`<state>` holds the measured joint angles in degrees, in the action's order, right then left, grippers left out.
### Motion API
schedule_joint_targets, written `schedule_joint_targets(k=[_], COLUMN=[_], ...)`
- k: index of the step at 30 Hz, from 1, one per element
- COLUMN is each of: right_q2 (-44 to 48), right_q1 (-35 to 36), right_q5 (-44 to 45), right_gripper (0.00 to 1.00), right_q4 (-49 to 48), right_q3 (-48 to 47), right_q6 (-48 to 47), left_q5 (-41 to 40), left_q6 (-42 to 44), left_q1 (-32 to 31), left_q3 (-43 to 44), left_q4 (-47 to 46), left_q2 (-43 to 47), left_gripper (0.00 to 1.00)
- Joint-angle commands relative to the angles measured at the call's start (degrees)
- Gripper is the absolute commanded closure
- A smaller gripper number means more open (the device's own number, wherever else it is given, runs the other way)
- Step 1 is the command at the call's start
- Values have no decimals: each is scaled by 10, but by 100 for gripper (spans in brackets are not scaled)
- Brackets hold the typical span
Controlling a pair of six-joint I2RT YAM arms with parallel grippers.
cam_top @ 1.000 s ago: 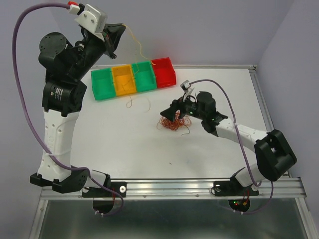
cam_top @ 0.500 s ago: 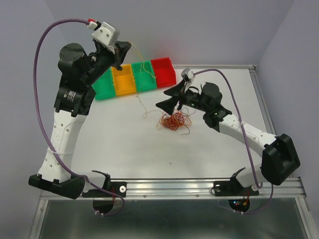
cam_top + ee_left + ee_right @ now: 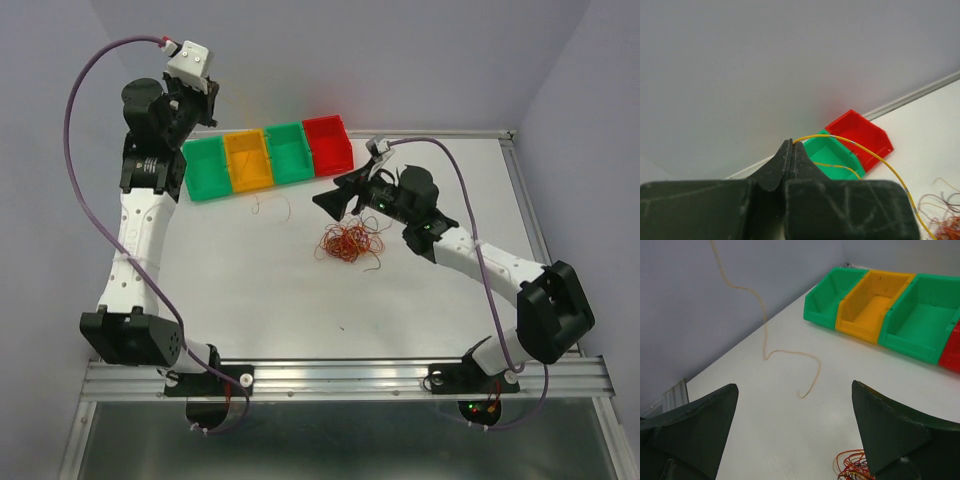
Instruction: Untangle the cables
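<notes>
- Left gripper (image 3: 791, 146) — jaws pinched together on a yellow wire (image 3: 875, 157), high near the bins (image 3: 250, 160).
- Wire hangs down and right; its loose end appears clear of the tangle (image 3: 348, 242).
- Right gripper (image 3: 333, 200) — jaws wide apart, empty, just beside the tangle, so it is the nearer arm.

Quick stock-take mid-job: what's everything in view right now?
tangle of thin red and orange wires: one, mid-table, beside the right gripper.
single thin yellow wire: one, hanging from the left gripper.
open plastic bins: four, green, orange, green, red, in a row along the far edge.
white table: one, under everything.
lilac cables: two, one along each arm.
left gripper: black, shut on the yellow wire, raised far left.
right gripper: black, open, empty.
</notes>
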<state>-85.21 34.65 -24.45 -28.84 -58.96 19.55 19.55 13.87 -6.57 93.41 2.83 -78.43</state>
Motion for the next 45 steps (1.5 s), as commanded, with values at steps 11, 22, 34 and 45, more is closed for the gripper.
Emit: schedule_joint_targets(k=[11,22,34,45], right_q2=[87,98,90,94], right_q1=[7,6,6,6], right_q5=[89,119,119,118], right_gripper=[0,0,0,0], right_q4=[-4,31,37,36], right_q3=[33,22,18,18], right_q6=[32,22,21,22], left_q5=[27,45,16,7], left_q6=[49,35,55,62], left_q1=[149,188,191,212], left_q3=[115,304,311,313], left_q4=[-75,-19,-27,-47], left_q2=[-165,-288,-266,-288], left_gripper=[100,100,100,100])
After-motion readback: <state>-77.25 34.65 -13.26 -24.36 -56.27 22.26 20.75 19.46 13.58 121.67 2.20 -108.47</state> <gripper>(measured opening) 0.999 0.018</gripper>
